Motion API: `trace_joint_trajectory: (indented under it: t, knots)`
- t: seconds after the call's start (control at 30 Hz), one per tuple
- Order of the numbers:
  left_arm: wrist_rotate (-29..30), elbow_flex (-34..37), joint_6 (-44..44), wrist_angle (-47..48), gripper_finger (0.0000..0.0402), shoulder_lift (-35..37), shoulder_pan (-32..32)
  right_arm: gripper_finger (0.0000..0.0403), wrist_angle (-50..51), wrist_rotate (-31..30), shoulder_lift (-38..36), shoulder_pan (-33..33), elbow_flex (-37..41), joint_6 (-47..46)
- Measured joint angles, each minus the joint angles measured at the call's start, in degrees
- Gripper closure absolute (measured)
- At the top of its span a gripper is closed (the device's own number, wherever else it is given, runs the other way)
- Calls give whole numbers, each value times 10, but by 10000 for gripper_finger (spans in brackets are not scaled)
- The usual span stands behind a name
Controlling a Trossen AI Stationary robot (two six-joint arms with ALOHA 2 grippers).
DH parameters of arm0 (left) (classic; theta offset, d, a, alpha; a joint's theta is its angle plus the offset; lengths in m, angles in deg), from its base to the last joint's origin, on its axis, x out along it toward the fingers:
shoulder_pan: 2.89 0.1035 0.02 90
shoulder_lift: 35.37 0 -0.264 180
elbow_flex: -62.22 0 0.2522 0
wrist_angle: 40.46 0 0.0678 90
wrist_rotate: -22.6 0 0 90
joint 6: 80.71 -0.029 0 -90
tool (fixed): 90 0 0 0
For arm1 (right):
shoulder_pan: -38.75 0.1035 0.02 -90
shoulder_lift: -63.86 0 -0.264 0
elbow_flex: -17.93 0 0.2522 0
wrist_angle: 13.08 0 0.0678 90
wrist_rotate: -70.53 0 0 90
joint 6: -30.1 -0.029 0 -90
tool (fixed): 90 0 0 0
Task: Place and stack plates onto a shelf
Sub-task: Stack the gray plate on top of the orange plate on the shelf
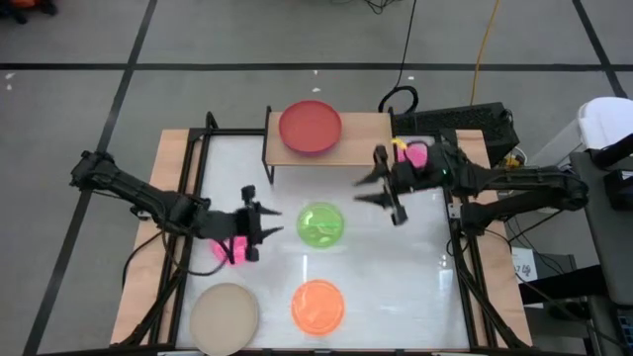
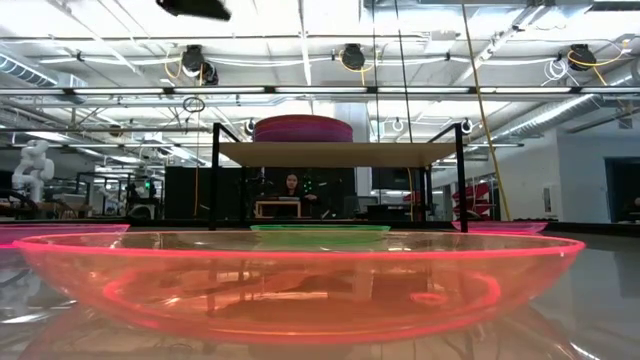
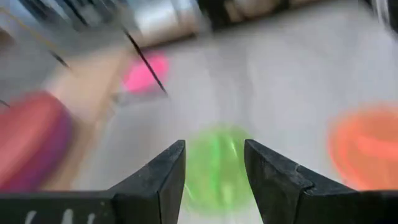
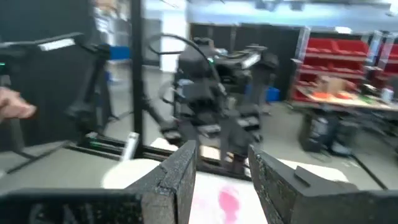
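The shelf (image 1: 366, 133) stands at the table's far edge with a red plate (image 1: 311, 127) on top of a stack; the low view shows this stack (image 2: 302, 128) as magenta and purple. A green plate (image 1: 320, 223) lies at the table's middle, an orange plate (image 1: 317, 305) near the near edge, and a beige plate (image 1: 225, 316) to its left. One pink plate (image 1: 229, 249) lies under the left arm, another (image 1: 415, 153) by the right arm. My left gripper (image 1: 275, 222) is open just left of the green plate (image 3: 214, 168). My right gripper (image 1: 361, 191) is open, right of the green plate, and touches nothing.
A black frame runs along the table's left and right sides (image 1: 193, 168). The orange plate (image 2: 300, 280) fills the low view's foreground. Cables and a dark box (image 1: 465, 124) sit behind the right arm. A person's hand (image 4: 12, 107) shows beyond the table in the right wrist view.
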Motion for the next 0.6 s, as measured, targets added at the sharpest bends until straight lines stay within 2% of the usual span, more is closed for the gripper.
trace_joint_trajectory:
  t: [0.17,0.4,0.47,0.6]
  knots:
    - [-130,-77,88,158,231,-69,-14,275,-107,-1,-25,56,110,0]
    - [-338,-66,157,236,231,-140,-15,275,-304,-58,-27,115,242,-4]
    - [-370,-61,164,259,231,-160,-16,275,-337,-66,-27,124,261,-2]
    - [-384,-57,182,284,231,-186,-33,275,-349,-76,-30,130,269,-1]
